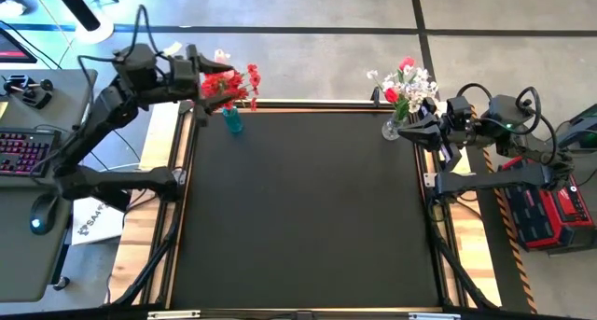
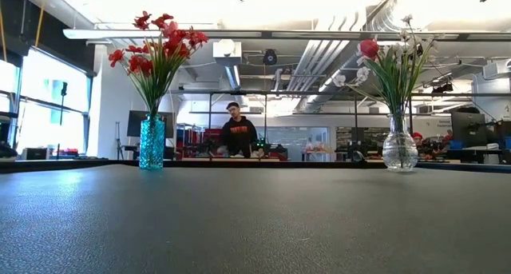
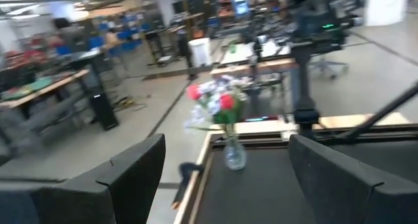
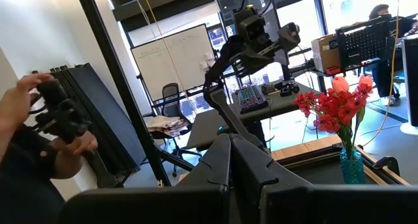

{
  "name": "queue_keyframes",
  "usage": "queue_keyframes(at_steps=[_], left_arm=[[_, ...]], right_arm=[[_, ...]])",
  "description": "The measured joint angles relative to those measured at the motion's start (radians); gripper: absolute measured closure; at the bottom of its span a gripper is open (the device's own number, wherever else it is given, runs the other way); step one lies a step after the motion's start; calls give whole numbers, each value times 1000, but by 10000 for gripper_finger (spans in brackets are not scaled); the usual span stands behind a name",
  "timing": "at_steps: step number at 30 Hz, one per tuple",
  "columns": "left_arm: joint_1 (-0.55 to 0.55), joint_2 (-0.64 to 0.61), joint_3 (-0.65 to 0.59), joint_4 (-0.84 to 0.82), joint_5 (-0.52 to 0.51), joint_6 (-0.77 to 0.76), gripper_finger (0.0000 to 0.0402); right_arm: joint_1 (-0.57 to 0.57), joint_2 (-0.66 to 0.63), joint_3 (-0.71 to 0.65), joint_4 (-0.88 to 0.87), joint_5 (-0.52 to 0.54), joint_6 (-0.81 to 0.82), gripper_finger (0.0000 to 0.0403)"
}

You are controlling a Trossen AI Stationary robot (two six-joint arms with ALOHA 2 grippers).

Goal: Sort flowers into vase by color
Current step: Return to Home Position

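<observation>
The left arm is showing as a chain of matte black links, with thin black cables looping loose above its wrist. The right arm is wearing the same dark casing, with a small green light glowing on it and more black cable arching over its back. The left gripper is showing broad, flat, angular dark grey fingers with stepped edges. The right gripper is showing fingers tapering into narrow black wedges.

No legible text; whiteboard scribbles, white floor sheet print unreadable.
</observation>
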Motion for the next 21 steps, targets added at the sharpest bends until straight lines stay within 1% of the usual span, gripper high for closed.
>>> queue_keyframes(at_steps=[4, 7, 10, 13, 17, 19, 21], left_arm=[[-83, 36, 0, 29, -4, -1, 95], [-143, 58, -7, 54, -5, -1, 108], [-210, 58, -47, 114, -5, -14, 124], [-281, 43, -116, 172, -16, -42, 140], [-397, 3, -241, 286, -133, -81, 160], [-450, -13, -308, 353, -176, -77, 168], [-491, -26, -376, 400, -181, -29, 175]], right_arm=[[0, 0, 0, 0, 0, 0, 402], [0, 0, 0, 0, 0, 0, 402], [0, 0, 0, 0, 0, 0, 402], [0, 0, 0, 0, 0, 0, 402], [0, 0, 0, 0, 0, 0, 402], [0, 0, 0, 0, 0, 0, 402], [0, 0, 0, 0, 0, 0, 402]])
